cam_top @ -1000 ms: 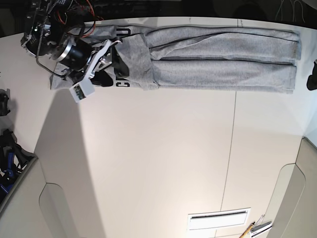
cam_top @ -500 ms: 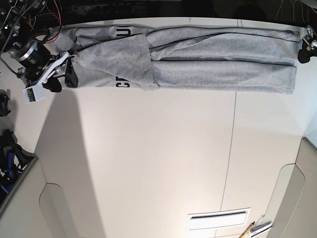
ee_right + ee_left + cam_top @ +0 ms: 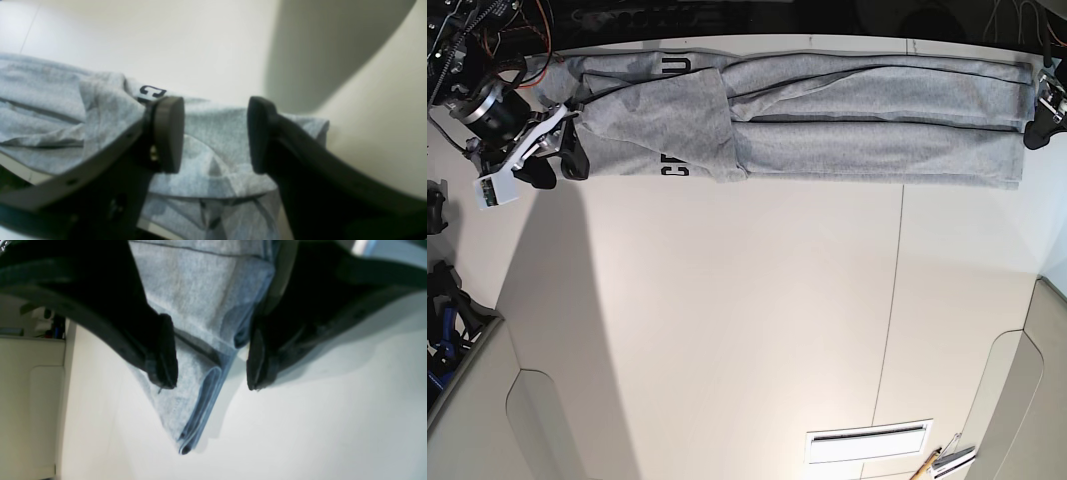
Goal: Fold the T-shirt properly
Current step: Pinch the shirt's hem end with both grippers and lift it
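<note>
right tool (image 3: 562, 155): scene left, jaws apart over the sleeve end, nothing pinched
T-shirt (image 3: 827, 120): long folded band along far edge of counter (image 3: 747, 330)
left tool (image 3: 1039, 125): scene right, jaws wide, straddling hem corner
risk: uneven closing grabs only the top layer; fold skews

One T-shirt (image 3: 827, 125), grey, with black lettering. Two claws: left claw (image 3: 1039, 128) at one end, right claw (image 3: 557, 165) at the other. One white surface (image 3: 747, 320) beneath. One pencil-like stick (image 3: 925, 466) near the edge.
</note>
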Motion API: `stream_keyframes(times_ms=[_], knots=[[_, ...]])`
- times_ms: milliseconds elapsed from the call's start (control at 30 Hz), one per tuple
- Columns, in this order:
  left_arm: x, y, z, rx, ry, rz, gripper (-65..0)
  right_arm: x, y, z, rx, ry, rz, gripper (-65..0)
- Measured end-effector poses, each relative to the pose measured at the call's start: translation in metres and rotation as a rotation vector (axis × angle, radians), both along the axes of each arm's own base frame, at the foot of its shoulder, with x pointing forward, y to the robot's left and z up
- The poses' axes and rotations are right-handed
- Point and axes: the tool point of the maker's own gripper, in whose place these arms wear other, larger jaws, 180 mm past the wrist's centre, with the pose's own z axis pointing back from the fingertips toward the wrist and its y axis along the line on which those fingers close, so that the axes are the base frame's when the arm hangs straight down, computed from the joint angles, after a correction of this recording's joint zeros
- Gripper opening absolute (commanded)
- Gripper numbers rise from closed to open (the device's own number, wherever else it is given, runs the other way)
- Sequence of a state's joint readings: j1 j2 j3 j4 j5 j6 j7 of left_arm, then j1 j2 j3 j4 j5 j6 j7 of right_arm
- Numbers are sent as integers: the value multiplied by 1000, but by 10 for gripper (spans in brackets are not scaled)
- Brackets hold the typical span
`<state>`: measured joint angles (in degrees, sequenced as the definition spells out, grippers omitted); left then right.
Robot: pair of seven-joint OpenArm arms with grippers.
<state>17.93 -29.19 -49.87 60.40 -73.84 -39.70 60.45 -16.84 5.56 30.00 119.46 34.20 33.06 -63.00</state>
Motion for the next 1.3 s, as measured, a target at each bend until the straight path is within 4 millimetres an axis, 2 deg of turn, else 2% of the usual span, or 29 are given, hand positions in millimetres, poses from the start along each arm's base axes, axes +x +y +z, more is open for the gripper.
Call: stream_keyframes(times_ms=[200, 433, 500, 633, 700, 800, 900, 1033, 1167, 1300], knots=[[16, -33, -13, -18, 5, -104, -282, 0, 0, 0, -2, 1, -1, -346], [24, -38, -19, 39, -6, -133, -291, 0, 0, 0, -2, 1, -1, -346], [24, -36, -18, 46, -5, -128, -362, 0, 0, 0, -2, 1, -1, -346], [19, -26, -17, 51, 16, -103, -577, 0, 0, 0, -2, 0, -1, -346], [16, -20, -13, 48, 6, -76, -642, 0, 0, 0, -2, 1, -1, -346], [13, -11, -6, 53, -7, -38, -650, 0, 0, 0, -2, 0, -1, -346], [18, -11, 11, 60, -39, -55, -650, 0, 0, 0, -2, 1, -1, -346], [38, -40, 49, -23, -152, -168, -650, 0, 0, 0, -2, 1, -1, -346], [41, -69, 60, -4, -167, -266, -650, -1, -4, -3, -24, 10, -8, -346], [34, -101, 60, -7, -178, -322, -650, -1, -10, -6, -63, 21, -22, -346]])
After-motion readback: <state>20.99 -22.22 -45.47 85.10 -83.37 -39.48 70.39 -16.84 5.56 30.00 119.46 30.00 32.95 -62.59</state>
